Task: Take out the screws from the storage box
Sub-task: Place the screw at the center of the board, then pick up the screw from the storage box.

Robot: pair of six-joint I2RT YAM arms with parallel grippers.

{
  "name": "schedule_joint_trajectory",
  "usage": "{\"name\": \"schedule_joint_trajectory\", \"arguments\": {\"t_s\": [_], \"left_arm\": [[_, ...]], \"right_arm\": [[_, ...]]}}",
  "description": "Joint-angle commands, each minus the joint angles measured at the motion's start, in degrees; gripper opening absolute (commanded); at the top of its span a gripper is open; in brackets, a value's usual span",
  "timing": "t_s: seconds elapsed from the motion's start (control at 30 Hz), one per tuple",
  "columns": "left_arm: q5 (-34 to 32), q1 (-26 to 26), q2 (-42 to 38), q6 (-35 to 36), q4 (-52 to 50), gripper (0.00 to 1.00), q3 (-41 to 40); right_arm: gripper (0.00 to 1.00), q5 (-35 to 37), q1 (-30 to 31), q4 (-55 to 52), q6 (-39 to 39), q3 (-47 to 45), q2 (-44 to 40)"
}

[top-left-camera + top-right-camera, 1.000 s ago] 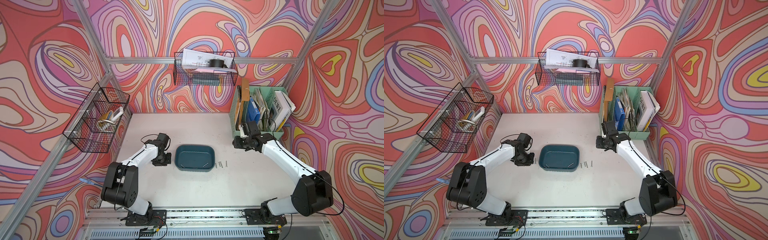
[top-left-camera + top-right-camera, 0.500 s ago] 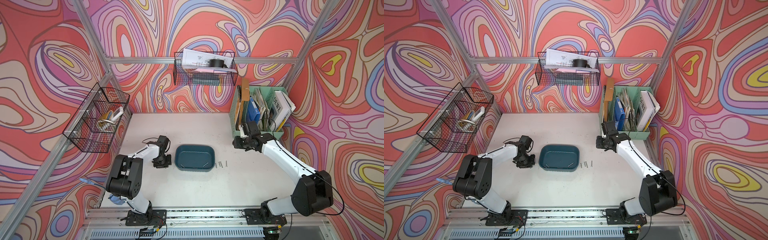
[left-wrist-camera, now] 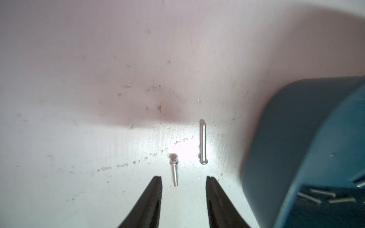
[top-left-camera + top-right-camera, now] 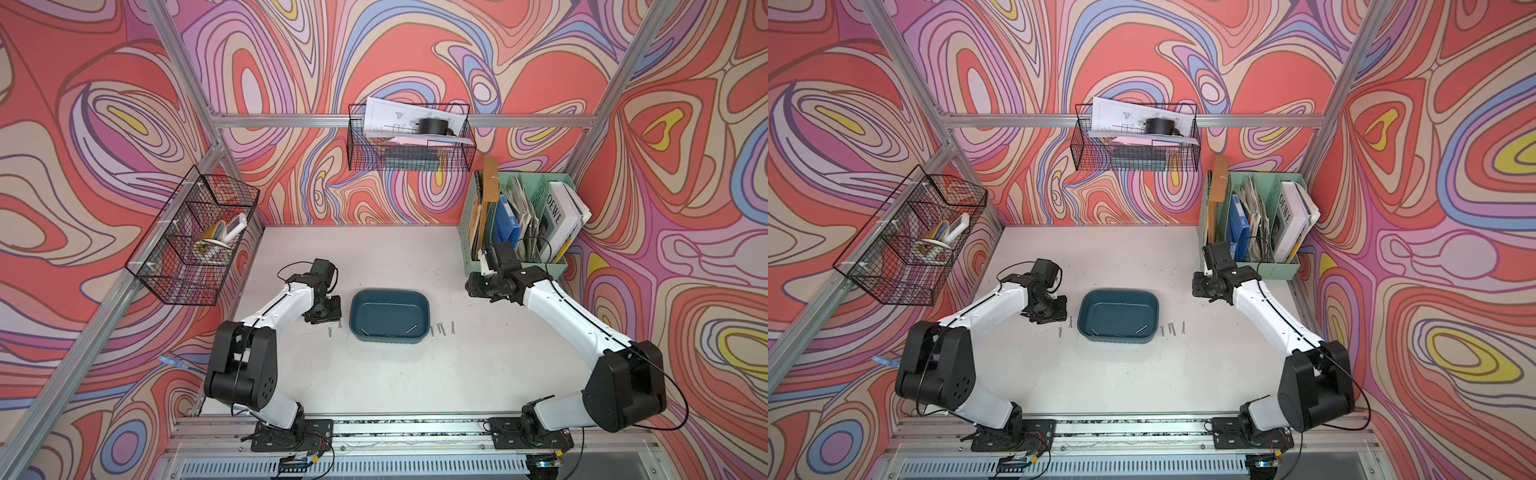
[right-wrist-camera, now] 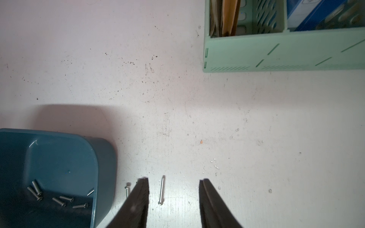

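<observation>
Table (image 4: 374, 386): storage box (image 4: 388, 338), screws (image 4: 441, 329), organizer (image 4: 1277, 271)

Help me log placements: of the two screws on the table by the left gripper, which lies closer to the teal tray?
The longer screw, beside the teal tray; the shorter screw lies farther off, just ahead of the open left gripper.
</observation>
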Motion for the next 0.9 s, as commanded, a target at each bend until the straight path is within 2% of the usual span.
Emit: {"name": "schedule_joint_trajectory", "arguments": {"t_s": [0.0, 0.1, 0.2, 0.33, 0.4, 0.5, 0.67, 0.87], "left_arm": [[-1.7, 0.2, -5.5, 0.0, -3.9, 0.46, 4.0], [0.7, -1.6, -6.8, 0.6, -4.8, 0.47, 8.0], [1.9, -7.0, -4.6, 2.4, -6.4, 0.46, 12.4], [2.8, -16.4, 2.9, 4.5, -10.5, 0.46, 19.2], [5.7, -19.7, 6.7, 5.6, -11.5, 0.46, 21.2], [6.2, -24.0, 13.3, 7.3, -14.8, 0.46, 25.7], [6.8, -27.0, 21.0, 10.1, -18.2, 0.46, 30.1], [7.5, -27.5, 24.6, 10.8, -18.6, 0.49, 28.7]], "right_arm": [[0.44, 1.5, 0.2, -0.6, 0.1, -0.9, -1.0], [0.43, 2.2, 0.2, -0.7, -0.1, -1.3, -1.4], [0.43, 2.9, 0.2, -1.2, -0.3, -1.7, -1.2], [0.43, 4.9, 0.2, -1.2, -0.3, -3.4, -1.4], [0.43, 5.8, 0.2, -1.1, -0.3, -4.3, -1.4], [0.43, 7.7, 0.2, -1.6, -0.3, -5.4, -1.3], [0.43, 9.9, 0.1, -2.4, -0.5, -6.1, -0.8], [0.43, 10.1, -0.3, -3.2, 0.0, -5.2, 0.5]]}}
